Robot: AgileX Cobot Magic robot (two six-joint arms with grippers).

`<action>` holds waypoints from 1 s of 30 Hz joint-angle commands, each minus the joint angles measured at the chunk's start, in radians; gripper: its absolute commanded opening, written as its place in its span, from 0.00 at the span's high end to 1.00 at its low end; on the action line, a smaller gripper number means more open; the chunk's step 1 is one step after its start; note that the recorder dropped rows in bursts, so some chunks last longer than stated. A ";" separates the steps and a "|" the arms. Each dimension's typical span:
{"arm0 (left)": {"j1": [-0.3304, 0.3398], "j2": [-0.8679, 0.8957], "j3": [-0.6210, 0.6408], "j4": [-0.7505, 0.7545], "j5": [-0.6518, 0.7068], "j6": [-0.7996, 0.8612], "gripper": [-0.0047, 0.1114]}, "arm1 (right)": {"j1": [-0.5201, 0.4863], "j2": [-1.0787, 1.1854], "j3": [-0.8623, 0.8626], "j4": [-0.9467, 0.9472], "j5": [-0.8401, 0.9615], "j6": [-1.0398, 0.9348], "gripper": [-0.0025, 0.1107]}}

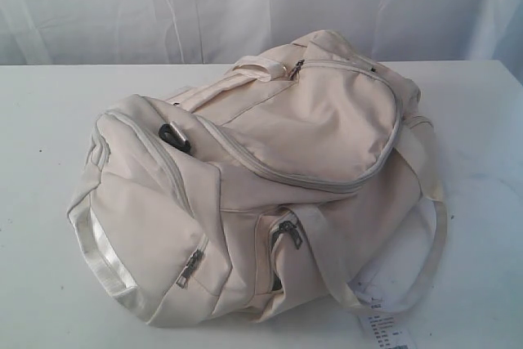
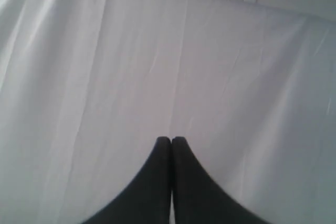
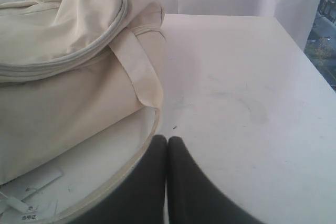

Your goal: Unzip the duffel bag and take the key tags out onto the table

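Exterior view: duffel bag on table, label by strap — left fingers, right fingers out of frame.

Soft, even daylight fills the exterior view; it seems to come through the pleated white curtain behind, which glows pale. The cream-white fabric duffel bag barely differs in tone from the wide white counter and throws only a faint grey shadow along its near side. The picture is slightly grainy. In the left wrist view the black left gripper is blurred against washed-out white cloth. In the right wrist view the black right gripper is likewise out of focus, while bag and counter beyond look sharper.
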 commanded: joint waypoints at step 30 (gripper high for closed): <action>-0.760 1.430 -0.977 -0.280 1.067 0.889 0.85 | -0.008 -0.006 0.007 0.241 -0.674 0.212 0.98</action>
